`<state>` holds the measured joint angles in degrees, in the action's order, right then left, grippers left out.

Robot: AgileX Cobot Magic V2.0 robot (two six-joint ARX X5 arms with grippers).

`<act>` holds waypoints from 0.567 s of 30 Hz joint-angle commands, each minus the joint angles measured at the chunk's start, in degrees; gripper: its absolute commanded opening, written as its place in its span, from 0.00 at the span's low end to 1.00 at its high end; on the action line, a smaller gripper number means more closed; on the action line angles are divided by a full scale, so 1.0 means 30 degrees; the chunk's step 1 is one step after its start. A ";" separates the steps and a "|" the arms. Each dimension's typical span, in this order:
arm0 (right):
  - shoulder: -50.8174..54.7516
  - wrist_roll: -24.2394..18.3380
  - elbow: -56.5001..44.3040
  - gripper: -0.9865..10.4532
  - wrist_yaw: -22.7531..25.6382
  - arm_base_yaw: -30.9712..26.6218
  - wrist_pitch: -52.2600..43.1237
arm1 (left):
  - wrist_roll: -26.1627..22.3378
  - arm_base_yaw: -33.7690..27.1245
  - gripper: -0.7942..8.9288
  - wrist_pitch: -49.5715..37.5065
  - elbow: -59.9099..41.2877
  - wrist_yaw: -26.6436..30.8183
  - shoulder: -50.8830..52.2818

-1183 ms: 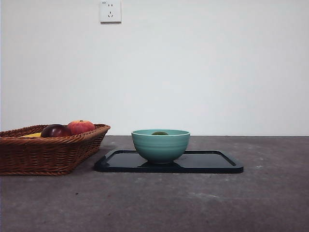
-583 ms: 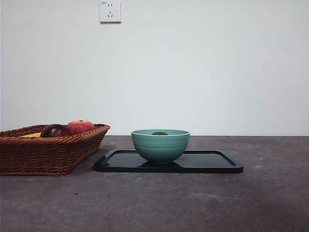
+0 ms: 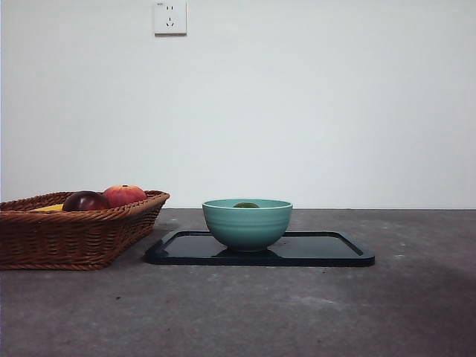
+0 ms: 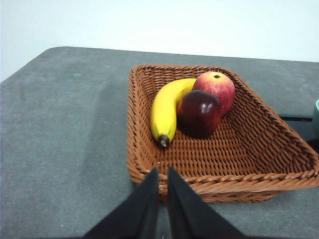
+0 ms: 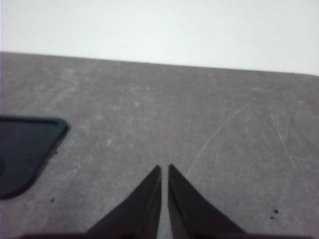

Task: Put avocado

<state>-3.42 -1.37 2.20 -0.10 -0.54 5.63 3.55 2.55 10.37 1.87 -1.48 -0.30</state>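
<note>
The avocado (image 3: 246,205) lies inside the teal bowl (image 3: 247,224); only its dark green top shows above the rim in the front view. The bowl stands on a black tray (image 3: 320,250). My left gripper (image 4: 162,172) is shut and empty, held above the table just in front of the wicker basket (image 4: 149,164). My right gripper (image 5: 164,169) is shut and empty over bare table, to the right of the tray's corner (image 5: 30,149). Neither arm shows in the front view.
The wicker basket (image 3: 74,234) stands left of the tray and holds a banana (image 4: 167,112), a dark maroon fruit (image 4: 199,113) and a red-orange apple (image 4: 215,88). A wall with a socket (image 3: 170,18) is behind the table.
</note>
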 commanded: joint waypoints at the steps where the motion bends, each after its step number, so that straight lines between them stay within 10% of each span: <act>1: 0.0386 -0.0211 -0.0495 0.10 0.0036 -0.0029 -0.0299 | -0.0087 0.0029 0.11 0.0124 -0.0408 0.0029 0.0036; 17: 0.1071 -0.0393 -0.0532 0.10 0.0022 -0.0277 0.1566 | -0.0087 0.0029 0.11 0.0124 -0.0408 0.0029 0.0036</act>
<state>-0.30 -2.17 0.93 -0.08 -1.23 9.72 3.55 2.55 10.37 1.87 -1.48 -0.30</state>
